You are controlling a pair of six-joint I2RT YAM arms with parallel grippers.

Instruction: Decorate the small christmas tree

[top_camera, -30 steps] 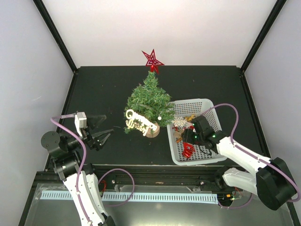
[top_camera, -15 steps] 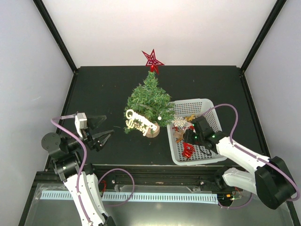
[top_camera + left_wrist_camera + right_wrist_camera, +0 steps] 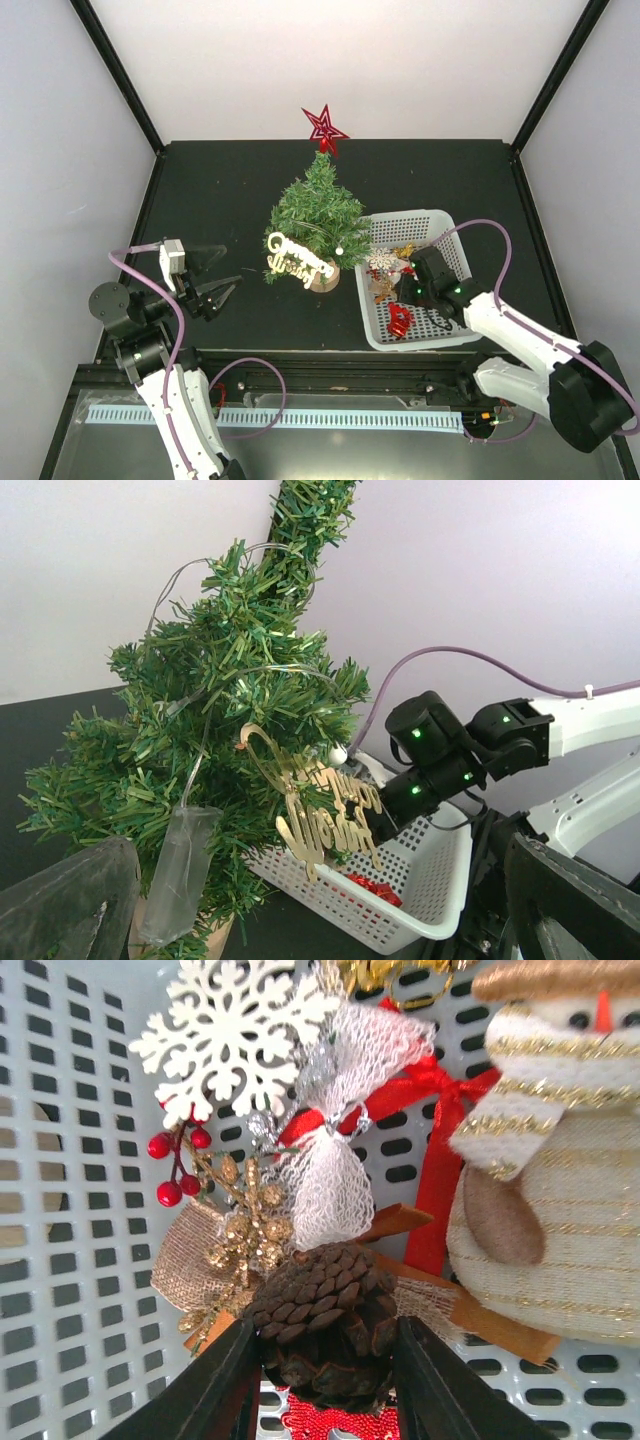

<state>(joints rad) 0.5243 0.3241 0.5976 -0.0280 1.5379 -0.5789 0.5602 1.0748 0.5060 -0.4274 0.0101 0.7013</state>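
Note:
The small christmas tree (image 3: 318, 215) stands mid-table on its wooden disc, with a red star (image 3: 324, 127) on top, a gold "Merry Christmas" sign (image 3: 297, 258) and a light string. In the left wrist view the tree (image 3: 220, 710) and the sign (image 3: 325, 815) are close ahead. My right gripper (image 3: 405, 290) is down in the white basket (image 3: 405, 217). In the right wrist view the gripper (image 3: 325, 1338) has its fingers pressed on both sides of a brown pine cone ornament (image 3: 325, 1310). My left gripper (image 3: 215, 290) is open and empty, left of the tree.
In the basket lie a white snowflake (image 3: 235, 1030), a snowman (image 3: 560, 1160), a red bow with white mesh (image 3: 335, 1160), red berries and a red beaded ornament (image 3: 400, 320). A clear battery box (image 3: 180, 870) hangs low on the tree. Black posts frame the table's back corners.
My right gripper has shifted slightly to the right inside the basket, over the ornaments. My left arm has barely moved.

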